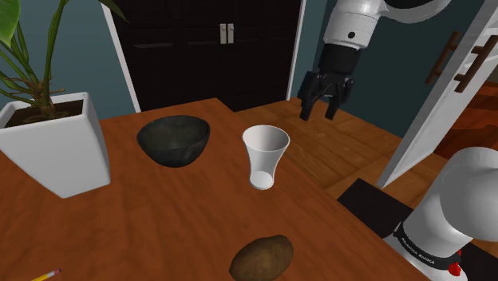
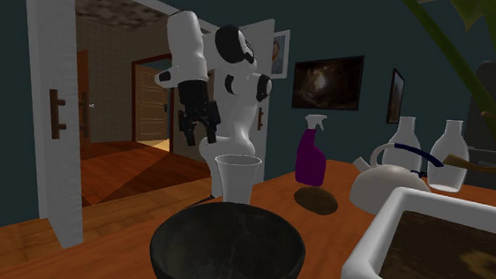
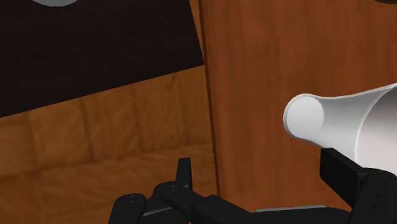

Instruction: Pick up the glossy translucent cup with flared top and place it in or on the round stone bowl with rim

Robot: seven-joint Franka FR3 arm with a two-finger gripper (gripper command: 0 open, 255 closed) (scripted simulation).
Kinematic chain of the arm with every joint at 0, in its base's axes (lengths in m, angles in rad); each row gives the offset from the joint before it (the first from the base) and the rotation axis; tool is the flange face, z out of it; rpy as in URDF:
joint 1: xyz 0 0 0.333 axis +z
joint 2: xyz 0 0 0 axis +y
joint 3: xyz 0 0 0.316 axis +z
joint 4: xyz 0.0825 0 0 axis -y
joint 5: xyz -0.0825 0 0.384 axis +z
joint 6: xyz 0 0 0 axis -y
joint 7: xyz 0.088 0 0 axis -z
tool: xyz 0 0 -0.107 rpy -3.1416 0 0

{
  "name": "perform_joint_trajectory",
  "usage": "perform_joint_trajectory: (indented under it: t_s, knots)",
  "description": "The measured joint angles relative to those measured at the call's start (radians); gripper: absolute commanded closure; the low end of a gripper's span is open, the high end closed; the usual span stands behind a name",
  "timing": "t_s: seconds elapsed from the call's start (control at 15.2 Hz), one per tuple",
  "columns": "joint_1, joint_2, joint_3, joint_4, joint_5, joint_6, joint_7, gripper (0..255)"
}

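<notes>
A white, glossy cup [image 1: 266, 156] with a flared top stands upright on the wooden table [image 1: 160, 231], near its edge. The dark round stone bowl [image 1: 174, 140] sits a short way off, toward the shoulder view's left. My gripper [image 1: 318, 114] hangs open in the air above the cup and to the shoulder view's right, out past the table edge over the floor. Nothing is between its fingers. In the wrist view the cup [image 3: 343, 121] lies beyond one fingertip [image 3: 340, 172] of the gripper [image 3: 262, 175]. The second exterior view has the bowl [image 2: 227, 248] in front, the cup [image 2: 237, 176] behind it, and the gripper [image 2: 198, 133] higher up.
A white planter [image 1: 56, 148] with a green plant stands at the table's left. A brown potato [image 1: 262, 257] and a pencil [image 1: 46, 275] lie near the front. A purple spray bottle [image 2: 310, 156], a kettle [image 2: 385, 182] and glass bottles [image 2: 449, 151] stand farther along.
</notes>
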Motion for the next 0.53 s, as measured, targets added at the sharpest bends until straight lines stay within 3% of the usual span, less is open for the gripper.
perform_joint_trajectory:
  t_s: [0.53]
  knots:
    - [0.041, 0.104, 0.123, 0.028, 0.117, 0.181, 0.116, 0]
